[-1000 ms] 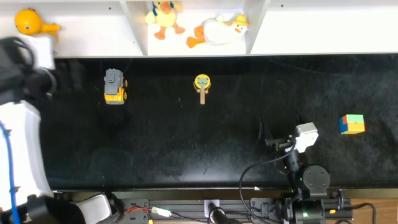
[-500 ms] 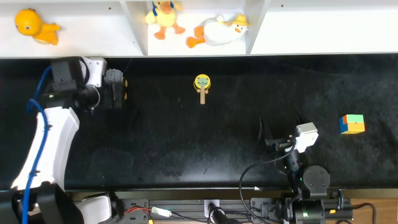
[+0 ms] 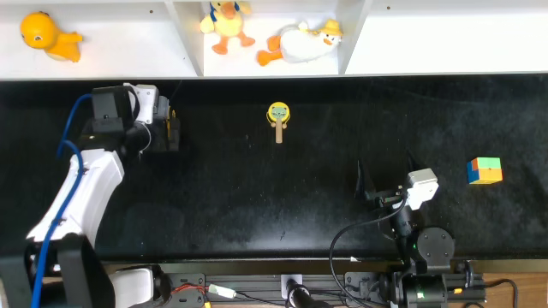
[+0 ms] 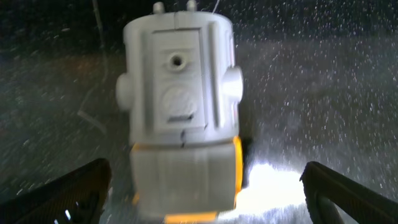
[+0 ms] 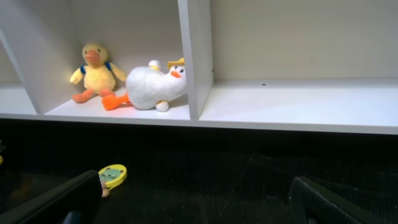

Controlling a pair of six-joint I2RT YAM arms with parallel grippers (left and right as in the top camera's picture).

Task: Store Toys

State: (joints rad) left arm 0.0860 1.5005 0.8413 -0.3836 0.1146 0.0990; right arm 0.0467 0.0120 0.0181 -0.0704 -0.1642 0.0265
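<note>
Swinging in from the table's left edge over the last second, my left arm has come to the toy truck (image 4: 180,106), which sits where it did; my right arm and the other toys have not shifted.

On the shelf (image 3: 428,43), the orange duck (image 3: 47,32) is already stored in the left compartment. Below it on the black mat (image 3: 257,205), my left gripper (image 3: 164,130) straddles the truck with its fingers spread wide, one on each side and neither touching it. The truck rests on the mat, not lifted, so I judge the grasp is not yet made.

The yellow duck plush (image 3: 225,21) and the white duck plush (image 3: 300,43) lie side by side in the middle compartment, so they count as stored too. Near the shelf's front edge, the round yellow toy (image 3: 278,115) with a short handle waits on the mat.

My right gripper (image 3: 383,178) hangs wide open near its base, holding nothing. Well to its right the colour cube (image 3: 484,170) sits on the mat.

By my count three toys are put away and three are left, the truck being the one between my open left fingers.
</note>
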